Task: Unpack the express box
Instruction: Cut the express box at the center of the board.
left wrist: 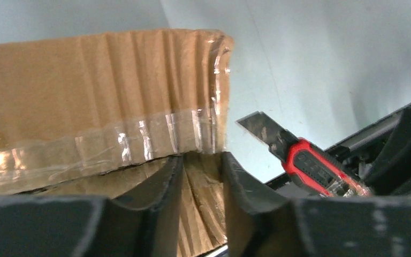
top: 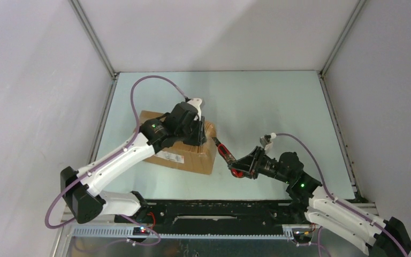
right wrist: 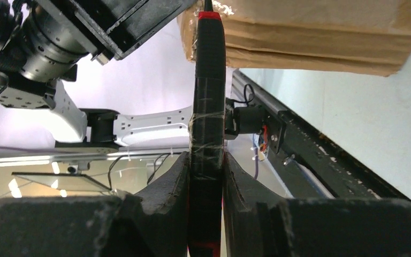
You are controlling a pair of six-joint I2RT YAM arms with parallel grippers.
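The box's top tape is slit. The right pincer (right wrist: 206,160) pinches the knife (left wrist: 310,163) near its right end. The left pincer (left wrist: 202,160) rests there, grip unclear.

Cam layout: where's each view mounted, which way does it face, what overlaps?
Top external: above and behind the bases, looking down at the table; shows left arm, right arm, express box.
Left wrist: on the left arm, facing past its parted jaws over the box's taped corner toward the utility knife.
Right wrist: on the right arm, facing along the knife clamped in its jaws toward the box and left arm.
Shared: box and knife in all three.
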